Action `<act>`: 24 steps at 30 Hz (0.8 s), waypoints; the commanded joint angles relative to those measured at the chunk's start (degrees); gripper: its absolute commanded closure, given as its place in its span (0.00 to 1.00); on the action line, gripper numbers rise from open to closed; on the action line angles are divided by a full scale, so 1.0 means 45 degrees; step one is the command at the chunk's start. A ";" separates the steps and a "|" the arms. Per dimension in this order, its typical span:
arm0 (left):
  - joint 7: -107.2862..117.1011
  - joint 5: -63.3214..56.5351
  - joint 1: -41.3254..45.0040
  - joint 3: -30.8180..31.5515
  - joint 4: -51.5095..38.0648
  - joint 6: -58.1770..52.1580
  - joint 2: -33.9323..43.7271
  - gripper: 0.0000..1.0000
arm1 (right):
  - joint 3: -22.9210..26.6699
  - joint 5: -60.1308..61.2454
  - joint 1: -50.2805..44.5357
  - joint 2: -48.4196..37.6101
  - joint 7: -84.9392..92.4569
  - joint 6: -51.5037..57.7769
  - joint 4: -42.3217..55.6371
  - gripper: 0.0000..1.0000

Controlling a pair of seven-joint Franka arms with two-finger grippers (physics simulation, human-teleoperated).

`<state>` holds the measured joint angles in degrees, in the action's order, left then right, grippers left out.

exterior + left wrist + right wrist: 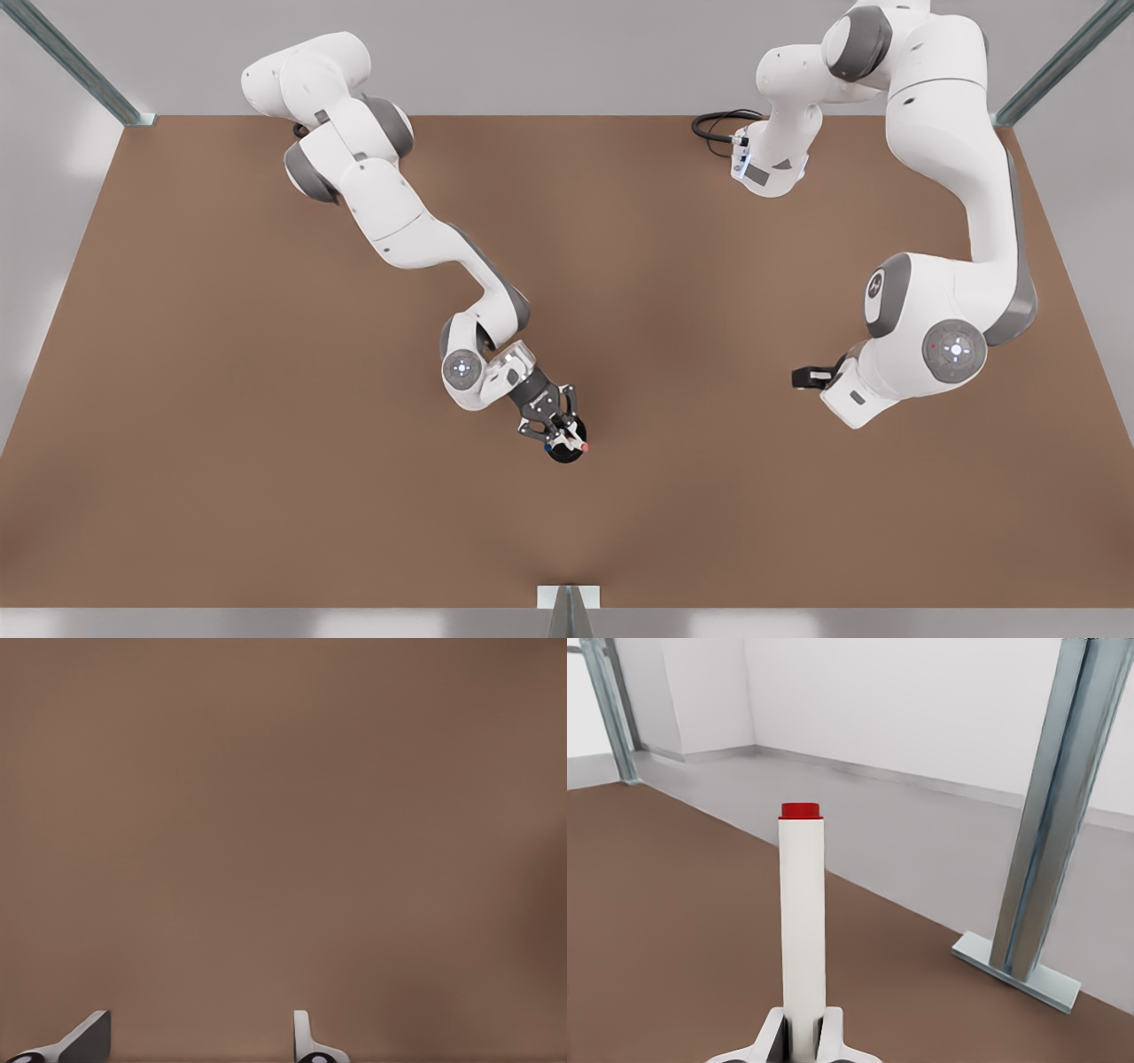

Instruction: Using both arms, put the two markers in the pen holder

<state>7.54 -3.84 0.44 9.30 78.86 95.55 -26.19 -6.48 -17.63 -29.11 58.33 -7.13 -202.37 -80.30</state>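
The right gripper [804,1041] pinches the white-barrelled red-capped marker [802,921] over the small black round pen holder [562,454] mid-table toward the near edge; a blue-capped marker [549,447] is barely discernible there. The left gripper [199,1036], spread, waits above bare brown table [283,815].

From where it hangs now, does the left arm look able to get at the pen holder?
Probably not yet. The right gripper, shut on the red-capped marker, sits right over the pen holder, blocking the way from above. The left gripper, open, hangs apart over bare table.
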 commanded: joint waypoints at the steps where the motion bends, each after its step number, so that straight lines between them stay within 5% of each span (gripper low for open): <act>1: -0.0094 -0.0006 0.0000 0.0003 -0.0004 0.0114 -0.0001 0.00 | -0.0043 0.0011 0.0004 -0.0091 0.0238 0.0069 -0.0006 0.79; 10: -0.0075 -0.0006 0.0000 0.0003 -0.0024 0.0212 -0.0118 0.00 | -0.0317 -0.0301 0.0180 -0.0405 0.0219 0.0069 -0.0201 0.79; 15: -0.0075 0.0014 0.0000 0.0003 -0.0043 0.0290 -0.0138 0.00 | -0.0200 -0.0340 0.0142 0.1040 0.0238 0.0069 0.0988 0.79; 16: -0.0075 -0.0006 0.0000 0.0003 -0.0043 0.0290 -0.0138 0.00 | -0.0200 -0.0340 0.0200 0.1022 0.0238 0.0069 0.1166 0.32; 17: -0.0055 -0.0006 0.0019 0.0003 -0.0043 0.0349 -0.0177 0.00 | -0.0278 -0.0340 0.0200 0.0865 0.0219 0.0069 0.1166 0.00; 21: 0.0042 0.0014 0.0019 0.0003 -0.0043 0.0368 -0.0177 0.00 | -0.0336 -0.0262 0.0551 -0.1262 0.0218 0.0089 -0.0493 0.00; 24: 0.0140 -0.0006 0.0136 0.0023 -0.0043 0.0368 -0.0177 0.00 | -0.0336 -0.0282 0.1723 -0.4544 -0.0270 0.0147 -0.4360 0.00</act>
<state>7.45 -3.79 0.86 9.38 78.69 97.05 -26.92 -7.94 -18.84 -22.47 40.55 -6.84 -201.87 -96.74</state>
